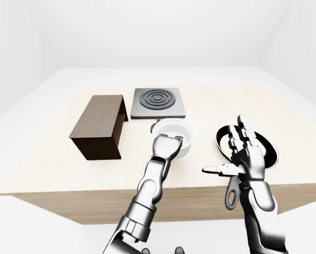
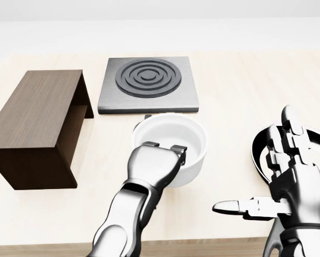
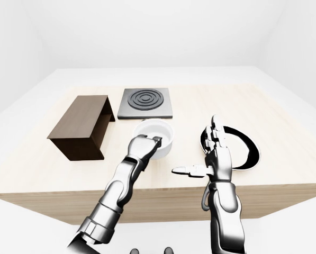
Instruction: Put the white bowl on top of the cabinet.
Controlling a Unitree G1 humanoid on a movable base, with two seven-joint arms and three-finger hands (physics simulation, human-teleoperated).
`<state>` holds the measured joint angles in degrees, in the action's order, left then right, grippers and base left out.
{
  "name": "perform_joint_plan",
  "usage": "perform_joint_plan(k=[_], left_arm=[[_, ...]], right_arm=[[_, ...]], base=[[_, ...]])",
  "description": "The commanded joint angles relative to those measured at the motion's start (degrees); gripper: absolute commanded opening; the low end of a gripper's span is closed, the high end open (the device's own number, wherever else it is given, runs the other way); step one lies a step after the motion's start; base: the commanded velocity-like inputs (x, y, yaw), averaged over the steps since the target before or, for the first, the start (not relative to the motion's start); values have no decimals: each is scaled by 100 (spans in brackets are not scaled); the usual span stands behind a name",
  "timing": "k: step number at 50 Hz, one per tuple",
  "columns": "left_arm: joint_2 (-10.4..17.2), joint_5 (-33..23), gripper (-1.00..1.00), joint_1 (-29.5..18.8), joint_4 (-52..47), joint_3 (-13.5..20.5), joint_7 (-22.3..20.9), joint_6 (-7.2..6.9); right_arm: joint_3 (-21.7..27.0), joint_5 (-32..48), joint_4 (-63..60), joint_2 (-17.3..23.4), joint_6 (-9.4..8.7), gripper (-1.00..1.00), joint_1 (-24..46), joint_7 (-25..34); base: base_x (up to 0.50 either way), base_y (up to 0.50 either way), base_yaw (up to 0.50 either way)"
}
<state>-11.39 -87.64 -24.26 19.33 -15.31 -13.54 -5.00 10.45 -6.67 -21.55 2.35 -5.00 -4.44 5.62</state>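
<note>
Bowl: I see the white bowl (image 2: 173,143) held tilted above the bench (image 2: 240,96), just below the stove plate (image 2: 147,83) in the head view; the cabinet (image 2: 34,126) lies to its left, apart.
Left hand (image 2: 155,160): my fingers (image 2: 177,151) curl over the bowl's near rim and hold it up.
Right hand (image 2: 288,182): raised, fingers spread apart, over the dark pan (image 1: 271,151); holding nothing.

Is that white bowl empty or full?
Empty: the white bowl shows only its bare white inside, with the left hand at its rim.
</note>
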Motion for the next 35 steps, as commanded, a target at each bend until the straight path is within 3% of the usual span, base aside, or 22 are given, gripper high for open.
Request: perform_joint_plan(k=[1, 19, 35], left_arm=[[91, -366, -100, -77, -738, 103, -293, 0], [315, -500, -100, -425, -1389, 432, -974, 0], [649, -250, -100, -1144, -1455, 821, -1367, 0]], right_arm=[[-25, 24, 49, -5, 0, 100, -2, 24], [-85, 58, 41, -11, 0, 100, -24, 24], [-129, 104, 46, -42, 0, 100, -39, 18]], base=[[0, 0, 0], [0, 0, 0], [0, 0, 0]])
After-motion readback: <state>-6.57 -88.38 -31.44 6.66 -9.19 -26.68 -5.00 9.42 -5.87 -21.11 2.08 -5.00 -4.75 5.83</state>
